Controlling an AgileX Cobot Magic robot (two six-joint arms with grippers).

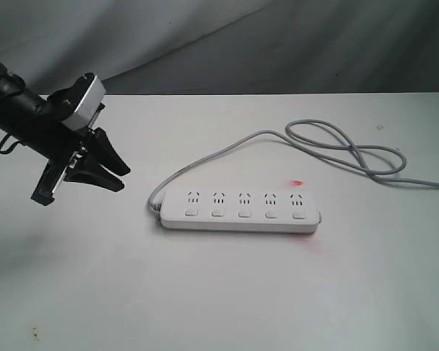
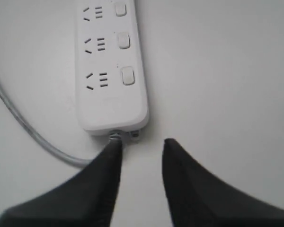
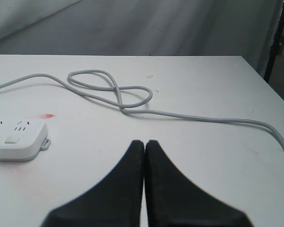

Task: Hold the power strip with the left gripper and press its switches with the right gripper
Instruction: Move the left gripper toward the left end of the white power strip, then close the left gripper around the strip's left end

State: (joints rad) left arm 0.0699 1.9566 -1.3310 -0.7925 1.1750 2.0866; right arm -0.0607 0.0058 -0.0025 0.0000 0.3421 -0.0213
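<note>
The white power strip lies flat mid-table, its five switches in a row below the sockets. Its grey cord leaves the left end and loops off to the back right. My left gripper hovers left of the strip, open and empty. In the left wrist view its tips stand just short of the strip's cord end, apart from it. My right gripper is shut on nothing, above bare table beyond the strip's far end; it is out of the exterior view.
A small red mark sits behind the strip's right end, and a fainter pink smear in front of it. The cord loop lies ahead of the right gripper. A dark pole stands past the table's edge. Grey cloth hangs behind.
</note>
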